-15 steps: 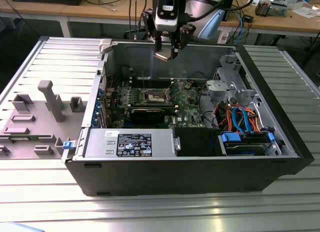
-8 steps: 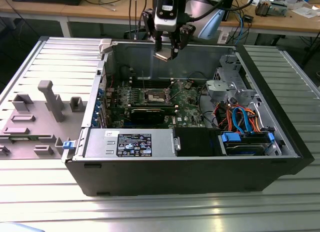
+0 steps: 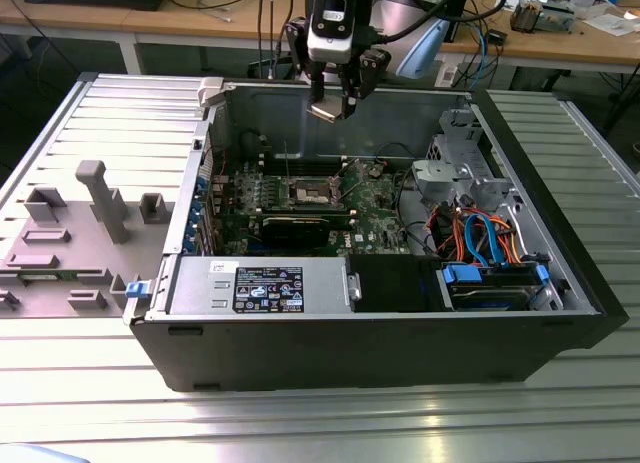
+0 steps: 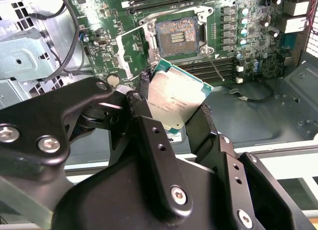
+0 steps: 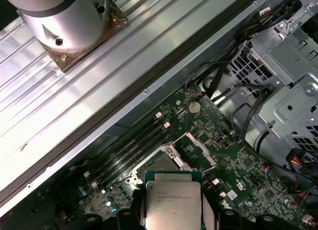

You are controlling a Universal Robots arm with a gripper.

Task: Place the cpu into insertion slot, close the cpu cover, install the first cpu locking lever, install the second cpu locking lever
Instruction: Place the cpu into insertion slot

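The exterior view looks down from high on the near side at the whole open computer case [image 3: 300, 338]. Both wrist views hang close above the motherboard [image 5: 246, 163], facing down, and share the insertion slot [image 4: 177, 37] [image 5: 160, 164].

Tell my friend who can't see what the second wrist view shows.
The gripper holds the cpu, a shiny square chip, by its edges above a green circuit board. Beyond it the insertion slot lies open and empty.

The tool [image 3: 336, 105] holds the cpu [image 3: 326, 111] over the case [image 3: 350, 335].
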